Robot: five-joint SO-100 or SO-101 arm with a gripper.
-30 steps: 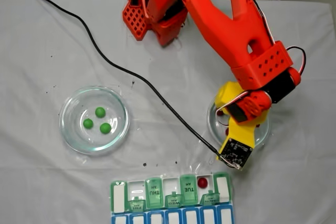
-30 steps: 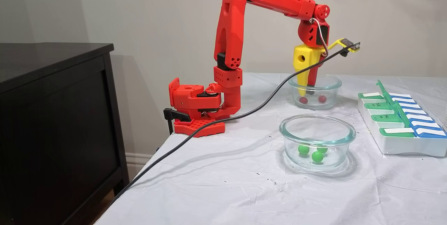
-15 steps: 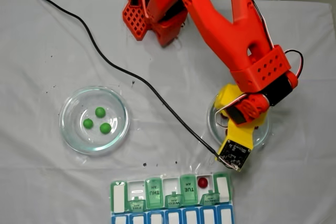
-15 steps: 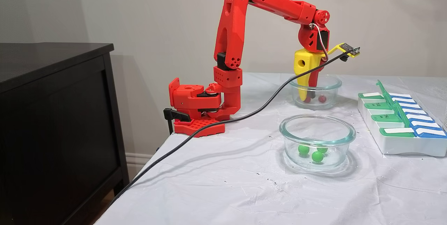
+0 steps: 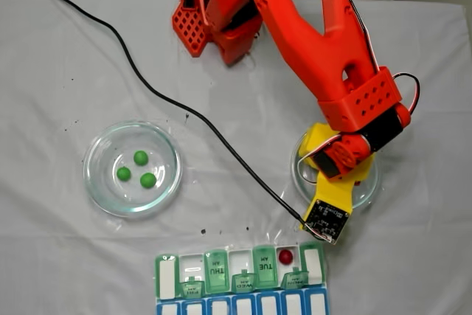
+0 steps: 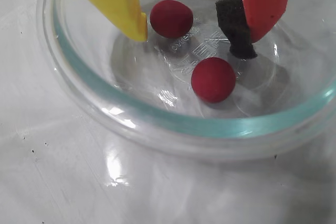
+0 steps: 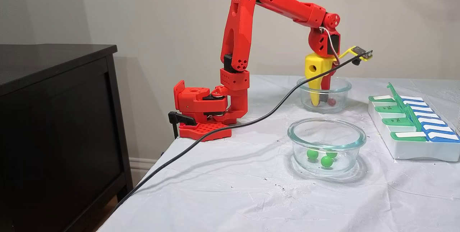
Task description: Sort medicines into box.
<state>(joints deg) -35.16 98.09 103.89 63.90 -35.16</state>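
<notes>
Tool [image 6: 191, 27] — lowered deeper into glass dish [image 6: 157, 124] since earlier; jaws open, gripping nothing, straddling one red ball [image 6: 171, 18] — apparently for pickup; second ball [image 6: 212, 80] lies nearby.

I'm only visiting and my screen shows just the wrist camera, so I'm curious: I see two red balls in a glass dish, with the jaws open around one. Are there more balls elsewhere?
Observer: Yes. In a fixed view, three green balls lie in a second glass dish, well apart from yours.
Visitor: Is any ball in the pill box yet?
Observer: One red ball sits in an open compartment of the pill organizer, beside the lid marked TUE.
Visitor: Where is that box from my dish?
Observer: In that fixed view it lies just below your dish, not touching it.
</notes>
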